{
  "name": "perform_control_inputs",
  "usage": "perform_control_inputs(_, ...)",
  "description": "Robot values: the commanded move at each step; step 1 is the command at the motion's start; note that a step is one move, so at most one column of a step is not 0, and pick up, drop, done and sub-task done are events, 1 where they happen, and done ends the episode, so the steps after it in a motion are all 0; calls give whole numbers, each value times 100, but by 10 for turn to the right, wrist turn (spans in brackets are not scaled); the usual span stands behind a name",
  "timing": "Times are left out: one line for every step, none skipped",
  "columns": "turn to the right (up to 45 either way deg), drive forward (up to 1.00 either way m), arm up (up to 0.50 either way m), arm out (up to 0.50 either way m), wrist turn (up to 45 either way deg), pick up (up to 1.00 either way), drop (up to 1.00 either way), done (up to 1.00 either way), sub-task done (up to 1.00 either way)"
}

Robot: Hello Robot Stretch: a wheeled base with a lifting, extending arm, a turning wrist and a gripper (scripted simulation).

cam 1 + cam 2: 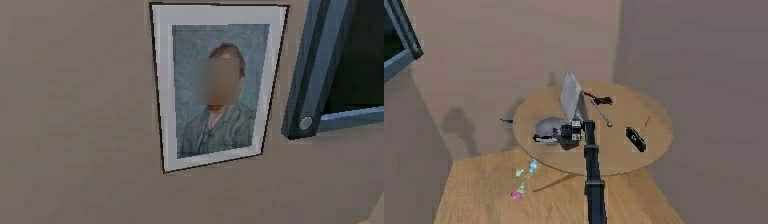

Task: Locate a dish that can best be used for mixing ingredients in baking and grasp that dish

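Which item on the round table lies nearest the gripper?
The grey rounded dish, right at the gripper; the laptop and black block lie farther off.

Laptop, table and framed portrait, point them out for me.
Laptop (571, 92): arm side view, middle of its raised screen.
Table (629, 160): arm side view, bare top near its front edge.
Portrait (214, 118): forward view, picture area just below centre.
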Motion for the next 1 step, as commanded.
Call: perform_control_inputs(0,0,0,0,0,100,0,0,0)
